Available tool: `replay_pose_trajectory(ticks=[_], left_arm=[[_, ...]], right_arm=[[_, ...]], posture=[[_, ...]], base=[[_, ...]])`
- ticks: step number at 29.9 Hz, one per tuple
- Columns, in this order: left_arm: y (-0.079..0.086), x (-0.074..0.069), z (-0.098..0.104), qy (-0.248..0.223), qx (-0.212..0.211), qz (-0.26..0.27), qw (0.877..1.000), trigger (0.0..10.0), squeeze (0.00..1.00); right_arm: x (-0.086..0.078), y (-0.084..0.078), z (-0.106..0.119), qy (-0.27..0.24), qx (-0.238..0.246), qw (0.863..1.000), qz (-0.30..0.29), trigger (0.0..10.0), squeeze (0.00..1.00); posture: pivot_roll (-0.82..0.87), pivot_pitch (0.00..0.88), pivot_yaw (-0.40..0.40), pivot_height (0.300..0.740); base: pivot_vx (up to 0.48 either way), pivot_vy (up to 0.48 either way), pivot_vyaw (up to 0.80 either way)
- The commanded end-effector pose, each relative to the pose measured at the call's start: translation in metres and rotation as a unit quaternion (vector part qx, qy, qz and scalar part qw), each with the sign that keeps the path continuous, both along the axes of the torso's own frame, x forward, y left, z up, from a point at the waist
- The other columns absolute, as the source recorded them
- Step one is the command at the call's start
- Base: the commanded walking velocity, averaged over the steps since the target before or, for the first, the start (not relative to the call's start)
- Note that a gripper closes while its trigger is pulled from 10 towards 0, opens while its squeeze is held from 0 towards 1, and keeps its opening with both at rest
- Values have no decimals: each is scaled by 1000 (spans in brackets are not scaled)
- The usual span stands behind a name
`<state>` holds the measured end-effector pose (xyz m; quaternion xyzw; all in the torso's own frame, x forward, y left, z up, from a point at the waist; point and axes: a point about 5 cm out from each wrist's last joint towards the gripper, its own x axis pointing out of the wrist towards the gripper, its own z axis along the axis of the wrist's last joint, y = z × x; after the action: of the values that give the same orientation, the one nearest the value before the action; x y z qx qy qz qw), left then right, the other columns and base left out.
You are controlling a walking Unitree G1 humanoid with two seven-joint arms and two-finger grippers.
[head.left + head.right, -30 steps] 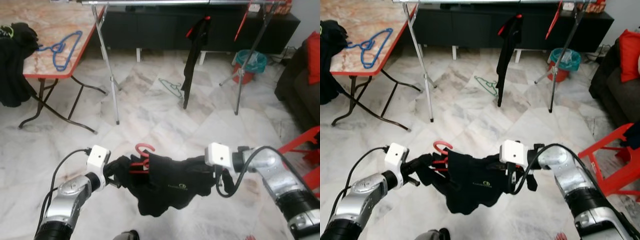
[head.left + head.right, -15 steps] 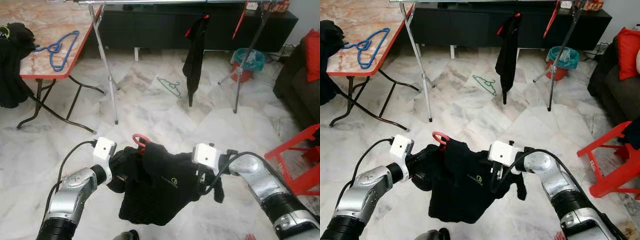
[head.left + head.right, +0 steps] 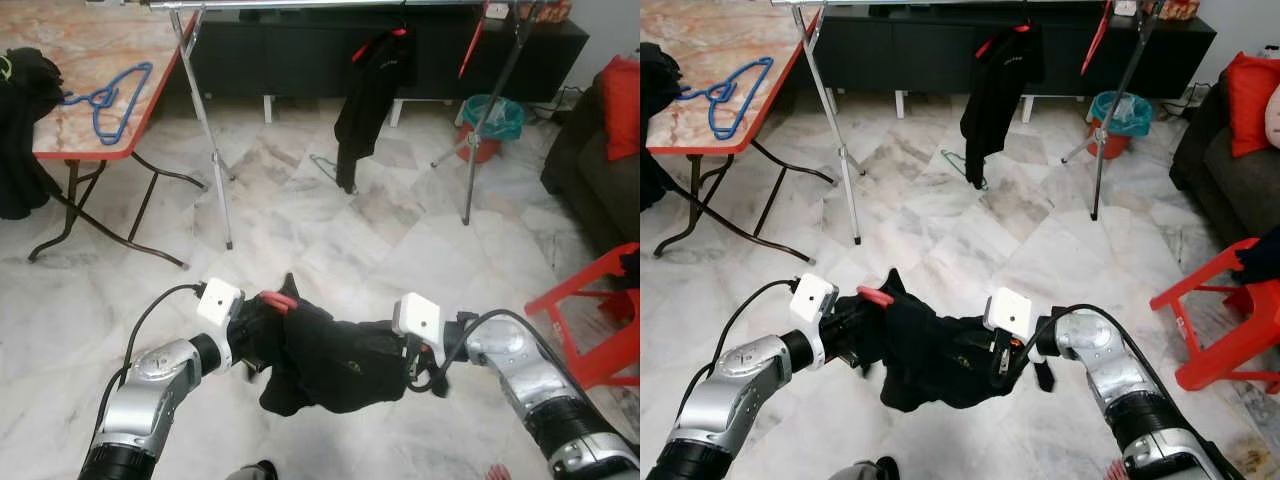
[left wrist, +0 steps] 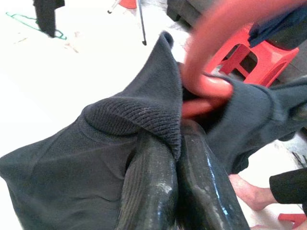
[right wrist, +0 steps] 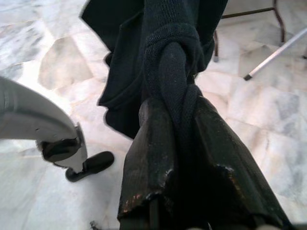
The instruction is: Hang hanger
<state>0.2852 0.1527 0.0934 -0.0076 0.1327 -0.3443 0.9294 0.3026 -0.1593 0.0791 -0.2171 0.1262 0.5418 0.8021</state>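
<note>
A dark knit garment (image 3: 335, 352) on a red plastic hanger (image 3: 279, 300) is held up between both arms, low in front of the robot, above the white marble floor (image 3: 300, 230). The left gripper (image 4: 175, 143) has its two black fingers (image 4: 148, 191) pressed together on the garment's ribbed edge, w/ the red hanger's hook curving just past the fingertips. The right gripper (image 5: 175, 124) is clamped on a bunched, rope-like fold of the same garment; the cloth runs between its fingers (image 5: 144, 158) & hangs down beyond them. In the head views the garment sags in a bundle btwn the two white wrist boxes, hanger hook poking out on the left-arm side.

Ahead stands a silver metal clothes rack (image 3: 212, 120) w/ another black garment (image 3: 362, 95) hanging from its top rail on a red hanger. A green wire hanger (image 3: 958, 162) lies on the floor near that garment. To the robot's left, a marble-top counter (image 3: 70, 120) w/ red edging carries a blue hanger (image 3: 110, 98). A red plastic chair (image 3: 590, 310) stands at the right; a teal bin (image 3: 495, 120) stands behind the rack.
</note>
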Motion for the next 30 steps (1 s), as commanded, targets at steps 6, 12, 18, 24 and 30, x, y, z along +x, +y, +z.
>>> replay_pose_trajectory(ticks=[6, 12, 18, 24, 30], left_arm=[[-9, -3, 15, -35, -13, -25, 999, 10000, 0], [-16, -5, 31, -65, -23, -66, 995, 10000, 0], [-21, -5, 38, -82, -25, -75, 994, 10000, 0], [-23, -8, 32, -68, -10, -82, 994, 10000, 761], [-23, -11, 27, -59, 4, -89, 994, 10000, 1000]], right_arm=[[10, 6, 2, -40, 23, 997, -66, 10000, 0], [4, 20, -11, -30, 49, 994, -89, 10000, 0], [4, 27, -14, -29, 79, 990, -113, 10000, 0], [6, 32, -10, -38, 104, 987, -119, 10000, 0], [13, 31, -1, -59, 121, 981, -137, 10000, 0]], posture=[[49, 98, -4, 740], [61, 101, 3, 740], [64, 100, 4, 740], [66, 100, 3, 740], [66, 101, 0, 740]], base=[[0, 0, 0], [0, 0, 0], [0, 0, 0], [0, 0, 0], [0, 0, 0]])
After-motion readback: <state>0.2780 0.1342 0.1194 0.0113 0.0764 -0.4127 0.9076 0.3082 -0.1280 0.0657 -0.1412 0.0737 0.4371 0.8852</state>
